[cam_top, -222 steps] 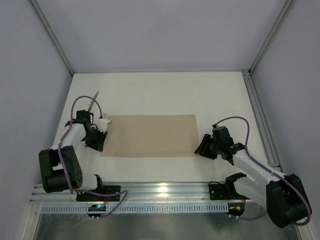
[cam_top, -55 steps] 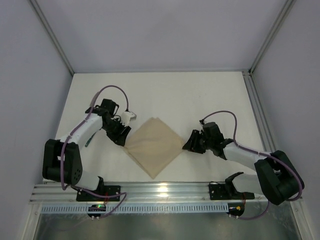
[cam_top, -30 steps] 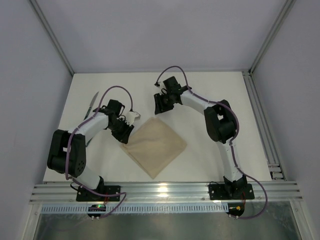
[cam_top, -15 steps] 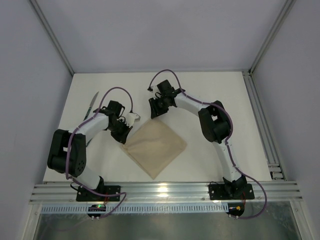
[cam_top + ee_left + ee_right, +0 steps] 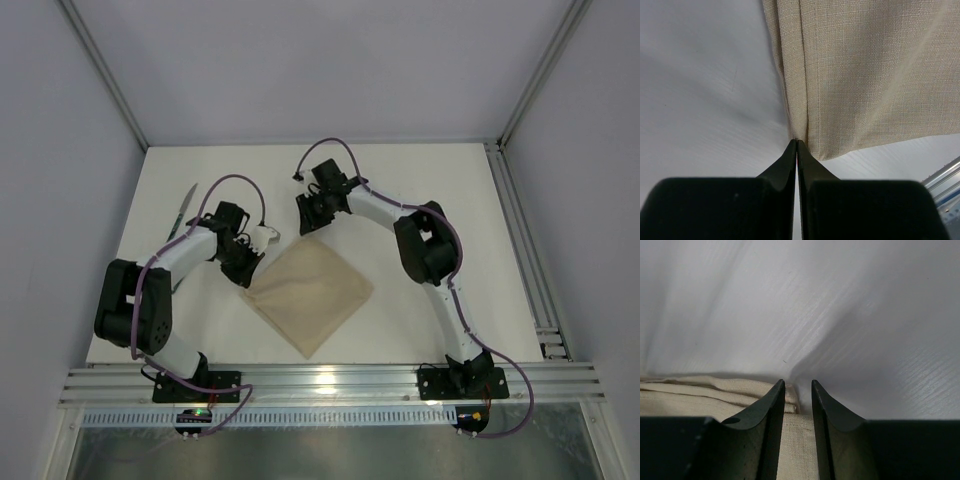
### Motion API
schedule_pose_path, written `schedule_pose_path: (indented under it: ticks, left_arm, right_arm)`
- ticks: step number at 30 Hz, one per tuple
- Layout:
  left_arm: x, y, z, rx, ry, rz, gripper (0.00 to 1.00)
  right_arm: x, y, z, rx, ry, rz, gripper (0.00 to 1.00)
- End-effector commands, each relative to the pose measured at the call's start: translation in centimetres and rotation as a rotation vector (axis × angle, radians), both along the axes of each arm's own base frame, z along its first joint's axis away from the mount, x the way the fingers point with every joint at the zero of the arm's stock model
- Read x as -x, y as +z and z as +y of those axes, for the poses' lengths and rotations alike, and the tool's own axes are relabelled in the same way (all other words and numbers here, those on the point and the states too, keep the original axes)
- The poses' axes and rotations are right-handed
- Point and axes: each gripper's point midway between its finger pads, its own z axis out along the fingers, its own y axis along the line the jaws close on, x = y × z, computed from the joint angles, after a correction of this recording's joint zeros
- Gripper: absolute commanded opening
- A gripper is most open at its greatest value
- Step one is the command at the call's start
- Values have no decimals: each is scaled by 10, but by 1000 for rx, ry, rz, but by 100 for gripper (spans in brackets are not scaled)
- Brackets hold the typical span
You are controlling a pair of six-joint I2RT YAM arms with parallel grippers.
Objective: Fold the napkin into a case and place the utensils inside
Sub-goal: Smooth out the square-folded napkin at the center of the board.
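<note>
- Napkin (image 5: 312,295) lies flat on the table (image 5: 430,200), folded into layers and turned so that it reads as a diamond. One corner points toward the arm bases and one toward the far wall.
- Its left corner sits right at the left gripper (image 5: 249,272), and its far corner sits at the right gripper (image 5: 306,228).
- Left gripper: the jaws are pressed together with no gap. In the wrist view, the tips are low over the table and touch the napkin's layered edge just beside a corner. Whether any cloth is nipped between the tips cannot be told.
- Right gripper: the jaws stand apart by a narrow slot. The fingers (image 5: 774,405) come down on either side of the napkin's corner.
- Cloth shows in the gap between those fingers, and stacked folds run off to the left of them. Bare table lies beyond the tips. The fingers do not visibly squeeze the cloth.
- One utensil (image 5: 184,207), slim with a dark green handle and a metal end, lies near the table's left edge. It runs beneath the left arm and well apart from the napkin.
</note>
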Motion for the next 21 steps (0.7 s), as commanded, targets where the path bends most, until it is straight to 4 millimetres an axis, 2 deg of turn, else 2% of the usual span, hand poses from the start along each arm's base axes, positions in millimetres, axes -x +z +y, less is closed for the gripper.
schedule_pose_path:
  ticks: [1, 5, 9, 14, 17, 19, 20, 21]
  left_arm:
    - [-5, 5, 0, 1, -9, -42, 0]
    - [-4, 6, 0, 1, -10, -44, 0]
    - [-4, 6, 0, 3, -11, -45, 0]
    - [-2, 7, 1, -3, -11, -43, 0]
    - [3, 7, 4, -12, -16, -35, 0]
    - [8, 5, 8, -30, -25, -26, 0]
    - [12, 4, 10, -38, -28, -21, 0]
    - [14, 2, 13, -50, -28, -18, 0]
  right_arm:
    - [11, -6, 8, 16, 20, 27, 32]
    - [24, -11, 4, 42, 20, 40, 32]
    - [25, -11, 5, 39, 9, 40, 31]
    - [23, -9, 6, 37, -2, 40, 4]
    - [20, -11, 1, 43, -36, 46, 4]
    - [10, -4, -2, 8, -92, 37, 4]
    - [11, -7, -7, 4, -107, 44, 4]
    - [6, 1, -10, -16, -129, 33, 4]
